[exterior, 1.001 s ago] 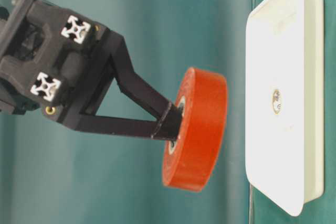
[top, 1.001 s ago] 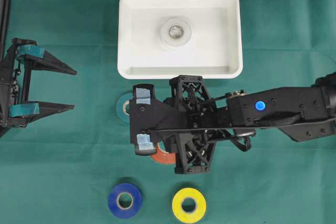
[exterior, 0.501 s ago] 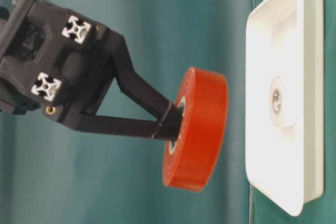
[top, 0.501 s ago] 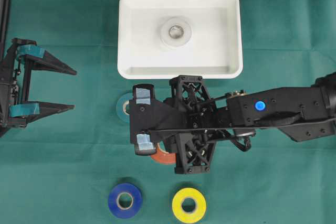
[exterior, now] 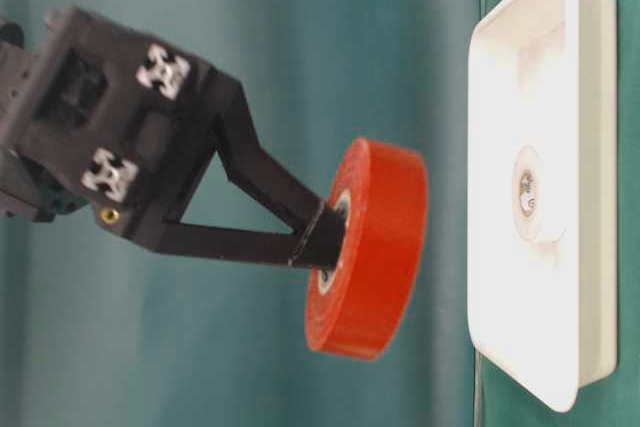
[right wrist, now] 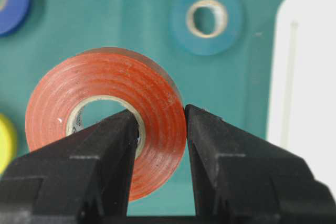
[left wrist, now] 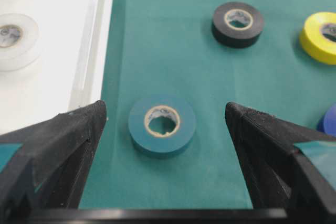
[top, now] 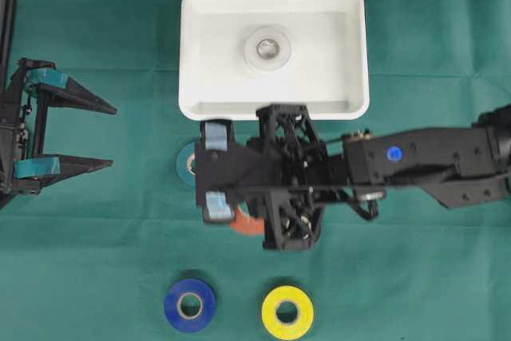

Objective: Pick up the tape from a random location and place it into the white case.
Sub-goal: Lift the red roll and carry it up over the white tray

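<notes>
Right wrist view: you are mid-carry, with the orange tape roll (right wrist: 105,119) pinched in the right gripper (right wrist: 160,129) and not yet in the white case (right wrist: 304,87).

One finger sits inside the roll's core and the other against its outer face, so the jaws are clamped tight across the roll's wall. The roll hangs clear of the green cloth (top: 96,229), just short of the near rim of the white case (top: 271,109), which already holds a white roll (top: 267,48). Your next move, as I judge it, is to carry the roll farther over that rim and let go only once it sits above the floor of the case. Your left gripper (left wrist: 165,124) waits wide apart, holding nothing, over a teal roll (left wrist: 162,125); blue (top: 190,305) and yellow (top: 287,312) rolls lie farther off.
</notes>
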`<action>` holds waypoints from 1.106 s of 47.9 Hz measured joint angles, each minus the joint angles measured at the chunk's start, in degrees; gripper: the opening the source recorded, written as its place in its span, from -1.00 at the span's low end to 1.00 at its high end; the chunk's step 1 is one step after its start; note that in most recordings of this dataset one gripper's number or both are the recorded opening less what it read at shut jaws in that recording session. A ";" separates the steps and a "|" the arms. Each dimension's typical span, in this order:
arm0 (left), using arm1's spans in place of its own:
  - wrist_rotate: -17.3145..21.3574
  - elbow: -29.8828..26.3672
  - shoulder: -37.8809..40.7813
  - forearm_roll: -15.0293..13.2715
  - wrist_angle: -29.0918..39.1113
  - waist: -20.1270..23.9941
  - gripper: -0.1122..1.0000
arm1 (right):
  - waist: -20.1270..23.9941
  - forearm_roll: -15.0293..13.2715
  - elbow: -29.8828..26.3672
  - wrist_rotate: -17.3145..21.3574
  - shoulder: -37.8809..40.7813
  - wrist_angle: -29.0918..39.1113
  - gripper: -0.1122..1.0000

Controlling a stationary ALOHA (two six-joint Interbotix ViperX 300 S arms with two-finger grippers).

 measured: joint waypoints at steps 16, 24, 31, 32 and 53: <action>0.00 0.09 0.00 0.09 0.00 0.09 0.93 | -8.26 -0.62 0.00 -0.09 0.00 -1.32 -0.25; 0.00 0.09 0.09 0.00 0.00 0.00 0.93 | -13.71 -0.62 0.09 -0.35 0.09 -1.93 -0.25; 0.00 0.09 0.00 0.00 0.00 0.00 0.93 | -19.78 -0.62 0.00 -0.62 0.26 -2.02 -0.25; 0.00 0.00 0.00 0.00 0.00 0.00 0.93 | -20.57 -0.62 0.09 -0.62 0.44 -2.02 -0.25; 0.26 0.00 0.00 0.09 -0.09 0.09 0.93 | -29.09 -0.97 0.26 -1.23 0.97 -5.36 -0.25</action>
